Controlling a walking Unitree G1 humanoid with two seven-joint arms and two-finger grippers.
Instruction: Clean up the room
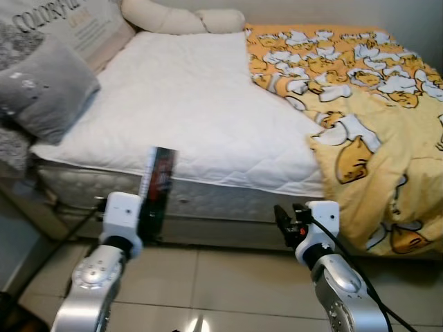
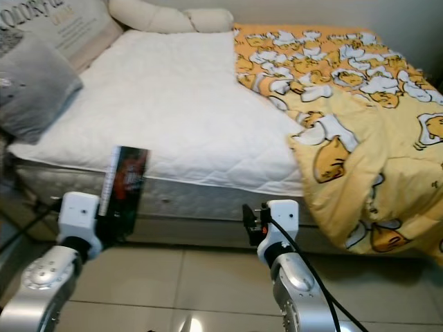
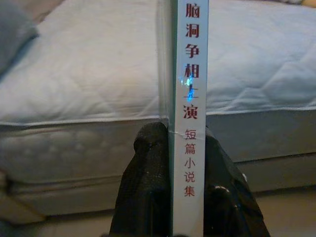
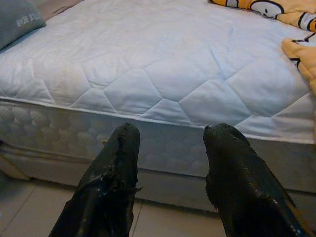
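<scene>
Between the 2 black fingers of the left gripper stands a slim book, held upright by its lower end, its white spine with red and dark printed characters facing the wrist camera and its dark cover turned to the side; the fingers are closed tight against both faces of it. It is raised just before the edge of the bed, its top reaching above the mattress side, so by my reading the carrying step is in hand: the book has been picked up and has yet to be put away. Where it belongs cannot be told, since no shelf or desk is in sight; the next move seems to call for a turn toward such a place, or a forward reach to lay it flat on the quilt, keeping the grip firm because the book is tall and could pivot. The right gripper hovers beside it, well apart, fingers spread with nothing between them, pointing at the same mattress side. Beyond, a white quilted cover lies smooth over most of the bed, a yellow cartoon-print blanket is bunched on the right and spills over the edge toward the floor, a grey pillow and a printed cushion sit at the left, and pale glossy tiles run underfoot.
</scene>
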